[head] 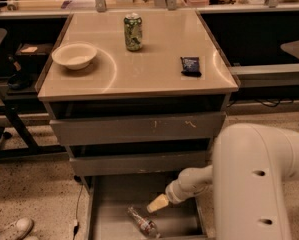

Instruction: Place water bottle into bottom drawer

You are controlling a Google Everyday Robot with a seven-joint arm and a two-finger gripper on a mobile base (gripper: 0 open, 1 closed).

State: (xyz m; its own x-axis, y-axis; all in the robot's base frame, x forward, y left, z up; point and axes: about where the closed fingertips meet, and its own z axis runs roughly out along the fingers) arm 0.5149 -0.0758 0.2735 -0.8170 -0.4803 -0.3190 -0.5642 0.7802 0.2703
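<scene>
The bottle (143, 223) lies flat in the bottom drawer (110, 206), its long axis diagonal, just below the gripper (157, 203). If the gripper is released or clenched, I cannot tell.

I've got my arm (259, 184) filling the right side: a fat, smooth white shell, rounded like a pipe elbow, two small dark holes down its face. It narrows to a slimmer white link with a ringed collar, ending in the cream-yellow pincer (157, 203), over the bottom drawer (114, 204).
</scene>
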